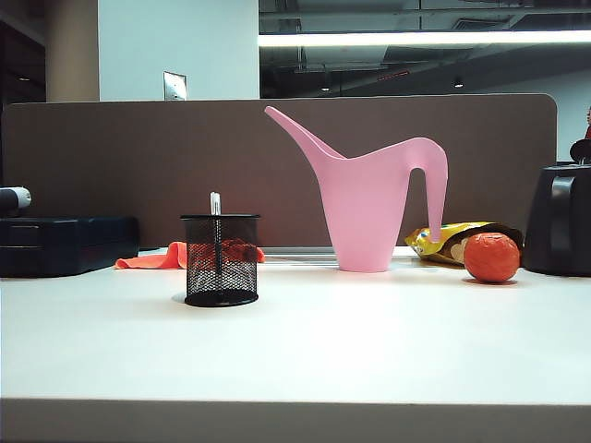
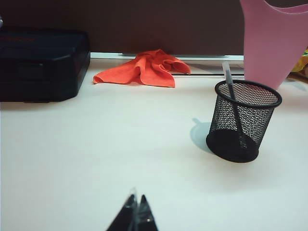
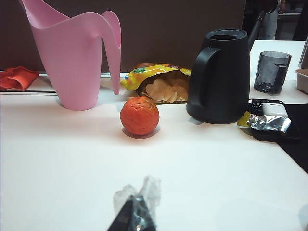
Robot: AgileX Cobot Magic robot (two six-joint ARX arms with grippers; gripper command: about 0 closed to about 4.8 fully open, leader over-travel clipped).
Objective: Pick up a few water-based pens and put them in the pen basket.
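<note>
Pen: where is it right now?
The pen stands tilted inside the mesh basket, left of centre in the exterior view, in front of the orange cloth and left of the pink watering can.

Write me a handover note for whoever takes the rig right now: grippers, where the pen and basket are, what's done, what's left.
Left gripper: shut, empty, low over bare table, short of the pen basket.
Right gripper: shut, holding nothing, near the orange ball.
Basket stands upright left of the pink watering can.
Done: one water-based pen leans inside the basket, top above the rim.
Left: no other pens in view; find more if needed.
</note>
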